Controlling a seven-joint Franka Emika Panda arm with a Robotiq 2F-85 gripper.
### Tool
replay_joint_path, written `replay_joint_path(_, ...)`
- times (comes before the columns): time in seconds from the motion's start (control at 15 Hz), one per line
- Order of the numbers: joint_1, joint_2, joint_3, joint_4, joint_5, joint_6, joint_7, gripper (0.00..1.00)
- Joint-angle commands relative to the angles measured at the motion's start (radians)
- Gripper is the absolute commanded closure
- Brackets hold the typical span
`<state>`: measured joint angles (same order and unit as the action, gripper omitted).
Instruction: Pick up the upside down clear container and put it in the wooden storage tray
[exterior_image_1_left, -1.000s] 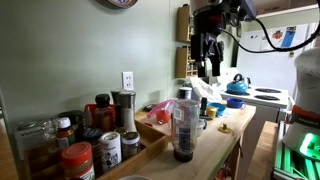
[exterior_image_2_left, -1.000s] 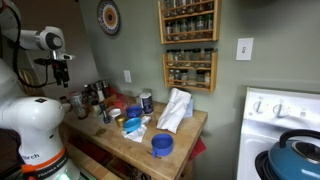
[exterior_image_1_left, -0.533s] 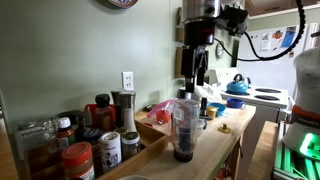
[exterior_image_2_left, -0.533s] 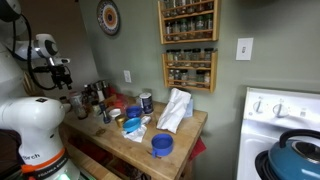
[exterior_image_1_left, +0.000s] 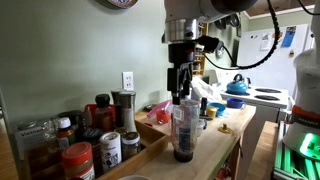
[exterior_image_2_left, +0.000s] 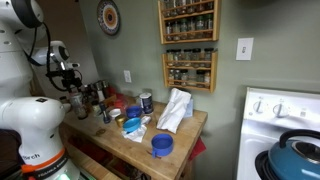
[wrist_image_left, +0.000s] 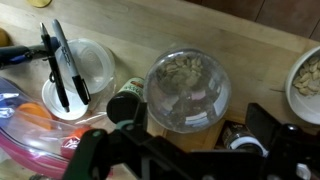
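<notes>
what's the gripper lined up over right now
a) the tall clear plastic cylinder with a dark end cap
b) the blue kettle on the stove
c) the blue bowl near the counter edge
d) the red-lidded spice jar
a: in an exterior view the gripper hangs right above the tall clear plastic cylinder with a dark end cap, and the wrist view looks straight down onto its round end.

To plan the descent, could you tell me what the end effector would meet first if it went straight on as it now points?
Most likely the upside down clear container, standing beneath the downward-pointing end effector; the wrist view shows it centred below, though depth is unclear.
</notes>
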<state>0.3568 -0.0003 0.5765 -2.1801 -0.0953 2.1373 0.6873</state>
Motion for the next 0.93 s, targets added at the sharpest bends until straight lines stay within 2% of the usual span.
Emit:
replay_joint_path(0.0, 0.036, 0.011, -0.045, 0.003, 0.007, 0.013, -0.019, 0.0)
replay_joint_path(0.27, 0.043, 0.025, -0.068, 0.0, 0.01, 0.046, -0.047, 0.0)
replay_joint_path(0.87, 0.065, 0.047, -0.103, -0.009, 0.065, -0.009, -0.065, 0.0)
